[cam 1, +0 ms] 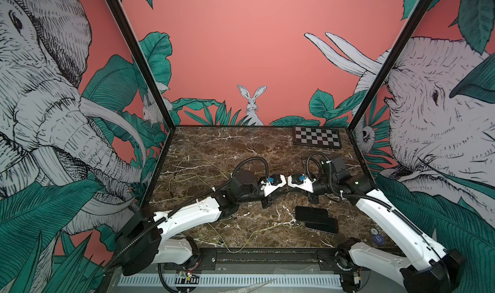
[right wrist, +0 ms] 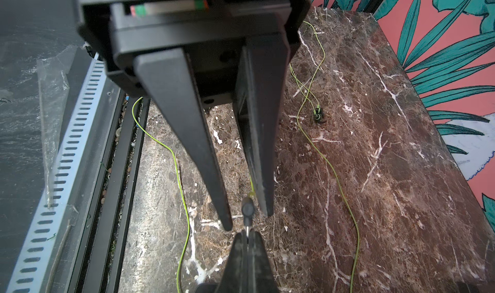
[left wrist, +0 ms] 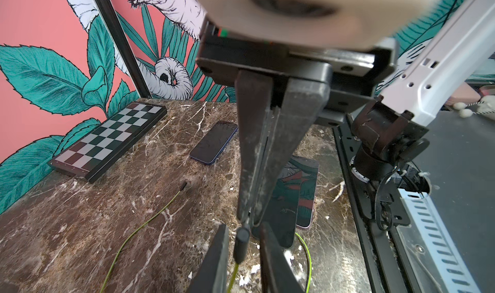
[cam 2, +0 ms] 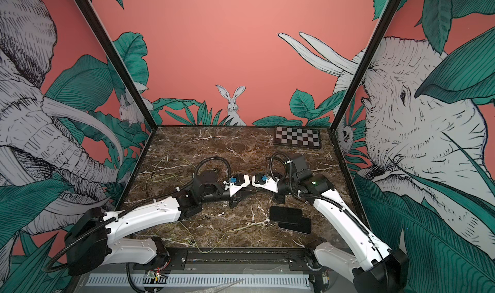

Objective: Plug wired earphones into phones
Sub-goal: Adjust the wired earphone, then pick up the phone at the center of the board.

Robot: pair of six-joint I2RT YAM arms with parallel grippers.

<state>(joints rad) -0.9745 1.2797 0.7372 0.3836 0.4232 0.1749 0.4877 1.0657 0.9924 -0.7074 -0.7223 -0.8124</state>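
Note:
My two grippers meet tip to tip above the middle of the marble table (cam 1: 227,144). My right gripper (right wrist: 246,231) is shut on the bare metal pin of an earphone plug (right wrist: 247,208). My left gripper (left wrist: 243,226) is open, its fingers on either side of the dark plug body (left wrist: 241,240) with small gaps. The plug's yellow-green cord (left wrist: 233,275) trails away from it. Two overlapping black phones (cam 1: 312,214) (cam 1: 322,226) lie just in front of the right gripper. The left wrist view shows a third phone (left wrist: 214,141) farther back. Earbuds (right wrist: 318,116) lie on the marble.
More thin yellow-green cords (cam 1: 187,176) loop over the table's left half and along the front edge. Another loose plug (left wrist: 184,185) lies on the marble. A checkerboard plate (cam 1: 317,136) sits at the back right. A black rail (cam 1: 267,254) runs along the front.

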